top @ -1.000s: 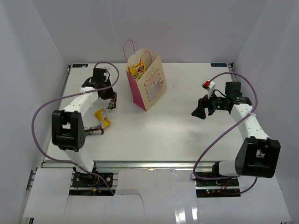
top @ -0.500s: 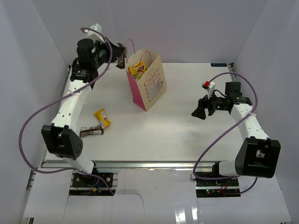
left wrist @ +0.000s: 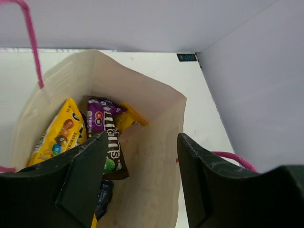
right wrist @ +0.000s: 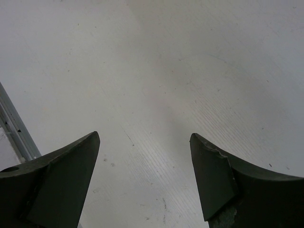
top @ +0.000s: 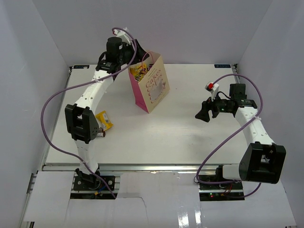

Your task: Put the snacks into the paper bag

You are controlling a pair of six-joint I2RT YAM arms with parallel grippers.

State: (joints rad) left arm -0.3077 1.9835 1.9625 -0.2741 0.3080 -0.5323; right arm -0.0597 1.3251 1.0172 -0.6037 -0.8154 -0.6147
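The paper bag [top: 153,89] stands upright at the back centre of the table, pink-sided with pink handles. My left gripper [top: 136,62] hovers over its mouth, open, nothing between its fingers. In the left wrist view the left gripper [left wrist: 142,137] looks sideways into the bag [left wrist: 156,161], where a yellow packet [left wrist: 59,135] and a brown-purple candy packet [left wrist: 107,140] lie with other snacks. A yellow packet [top: 105,119] and a brown bar [top: 100,134] lie on the table at the left, partly behind the left arm. My right gripper [top: 202,114] [right wrist: 145,137] is open over bare table.
White walls enclose the table on three sides. The left arm's purple cable [top: 50,118] loops out over the table's left edge. A metal rail [right wrist: 14,128] runs along the table's edge in the right wrist view.
The left arm swung up from the table's left side to above the bag with a dark bar, then opened. The right arm has not moved.
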